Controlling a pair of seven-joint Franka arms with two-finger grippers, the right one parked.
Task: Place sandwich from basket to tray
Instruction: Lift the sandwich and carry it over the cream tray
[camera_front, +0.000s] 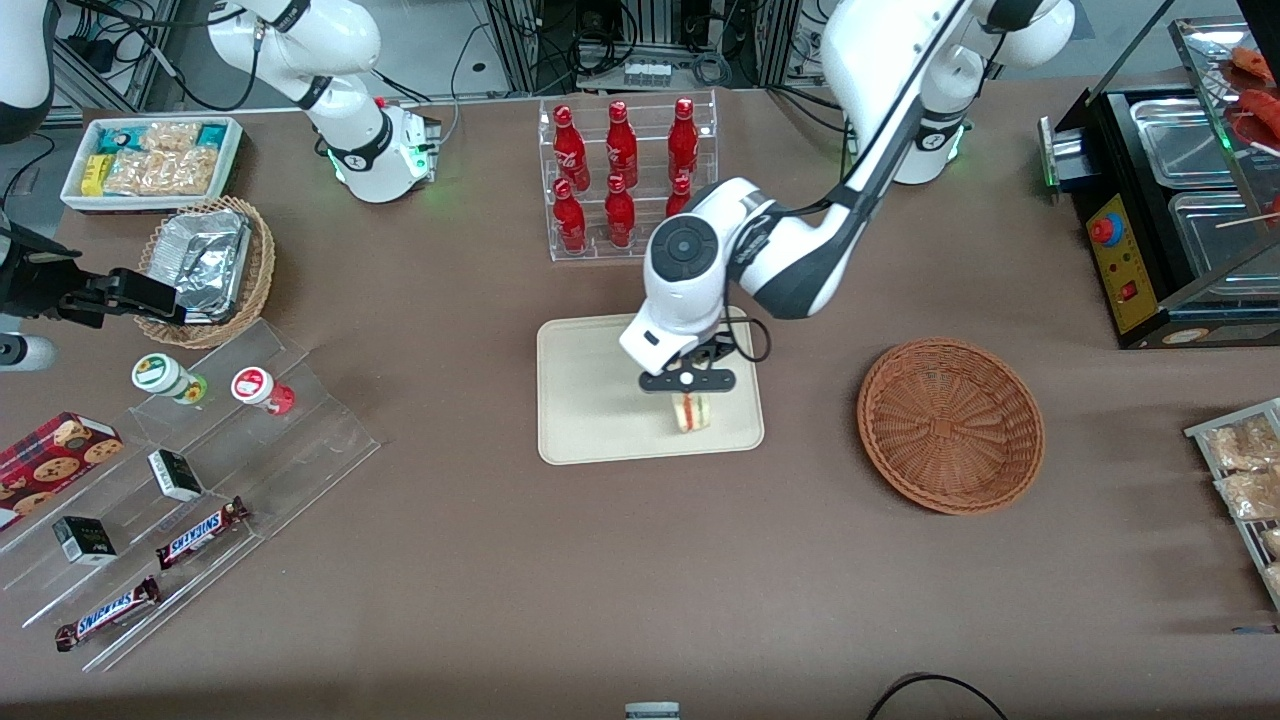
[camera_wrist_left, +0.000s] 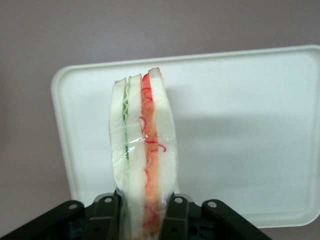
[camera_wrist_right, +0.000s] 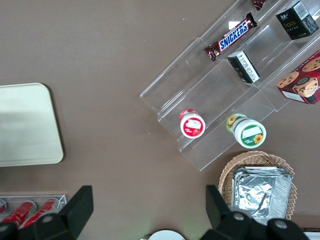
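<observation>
Glossy film-wrapped sandwich (camera_wrist_left: 142, 155), matt tray (camera_wrist_left: 240, 130)

A clear acrylic rack of red bottles (camera_front: 622, 180) stands on the brown worktop (camera_front: 450, 560). Toward the parked arm's end lie a light tan wicker basket holding a foil container (camera_front: 205, 262), a white tub of snack packets (camera_front: 150, 160), and a clear stepped display (camera_front: 180, 500) carrying Snickers bars (camera_front: 200, 532).

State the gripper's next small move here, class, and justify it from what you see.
Probably lower a little, then open. The gripper is shut on the sandwich above the tray, while the basket is already empty. Whether the sandwich touches the tray is unclear.
</observation>
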